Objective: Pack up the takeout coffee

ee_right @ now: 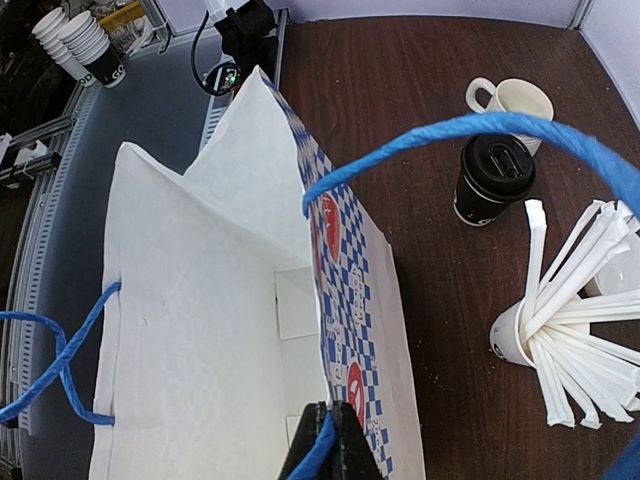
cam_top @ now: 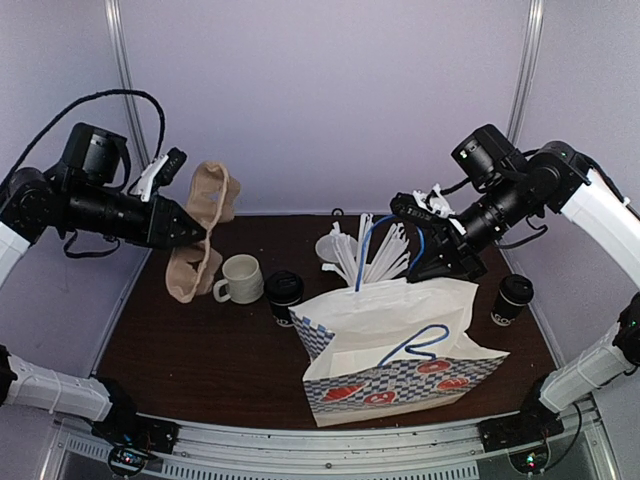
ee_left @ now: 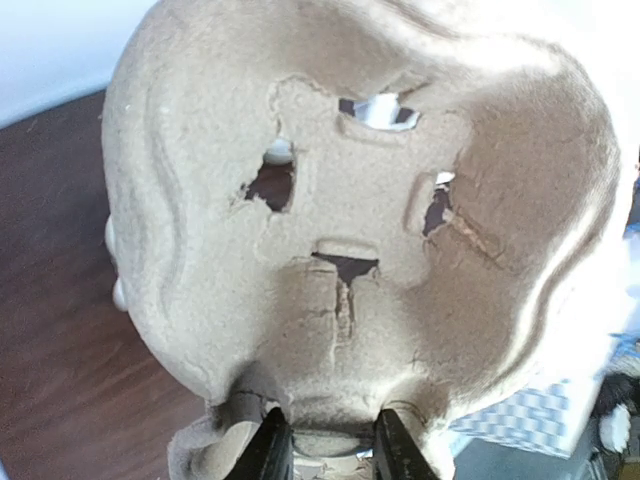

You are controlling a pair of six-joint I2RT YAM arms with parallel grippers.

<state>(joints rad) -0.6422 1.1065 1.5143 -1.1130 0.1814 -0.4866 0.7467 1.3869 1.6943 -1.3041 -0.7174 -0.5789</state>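
Observation:
Two black lidded coffee cups stand on the brown table: one [cam_top: 285, 292] just left of the bag, also in the right wrist view [ee_right: 492, 178], and one [cam_top: 512, 298] at the right. A white paper bag [cam_top: 395, 345] with blue checks and blue rope handles stands open in the middle; its inside fills the right wrist view [ee_right: 200, 330]. My right gripper [cam_top: 425, 262] [ee_right: 334, 440] is shut on the bag's far rim and blue handle. My left gripper [cam_top: 200, 233] [ee_left: 325, 440] is shut on the edge of a brown pulp cup carrier [cam_top: 205, 225] [ee_left: 350, 200], held upright above the table's left side.
A cream handled mug [cam_top: 236, 278] [ee_right: 512, 98] stands just right of the carrier. A white cup of white wrapped stirrers [cam_top: 345, 250] [ee_right: 540, 320] stands behind the bag. White walls enclose the table; stacked cups [ee_right: 85, 45] sit off the table.

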